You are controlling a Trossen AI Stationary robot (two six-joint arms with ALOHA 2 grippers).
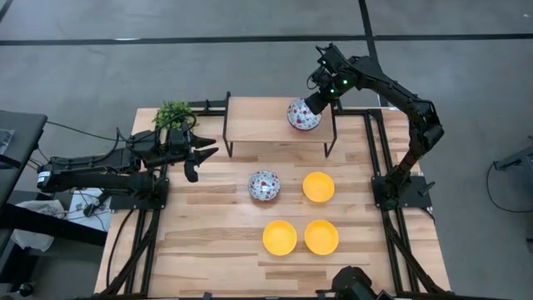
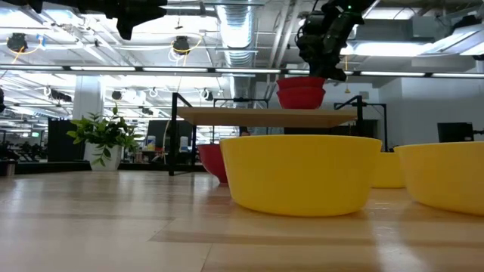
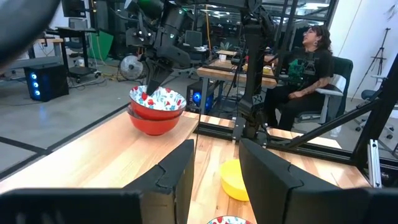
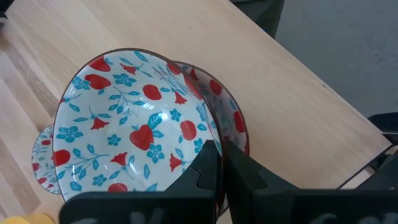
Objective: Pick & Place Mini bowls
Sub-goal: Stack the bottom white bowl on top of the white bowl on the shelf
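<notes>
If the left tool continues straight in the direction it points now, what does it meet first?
Probably the right arm, across the table; depth is uncertain.

Six bowls in all. Three are yellow bowls (image 1: 318, 187), each standing singly on the surface (image 1: 208, 242): one alone, then a pair side by side (image 1: 280, 237) (image 1: 321, 237). Three are patterned bowls (image 1: 264, 185): one on the surface, and two nested as a single stack on the shelf, an upper (image 3: 157, 99) and a lower (image 3: 154, 123). There is one shelf (image 1: 258, 121) and one plant (image 1: 174, 114). Two arms, so two pincers: the left pincer (image 1: 202, 154) and the right pincer (image 1: 315, 104). One person (image 3: 308, 68) sits beyond.
</notes>
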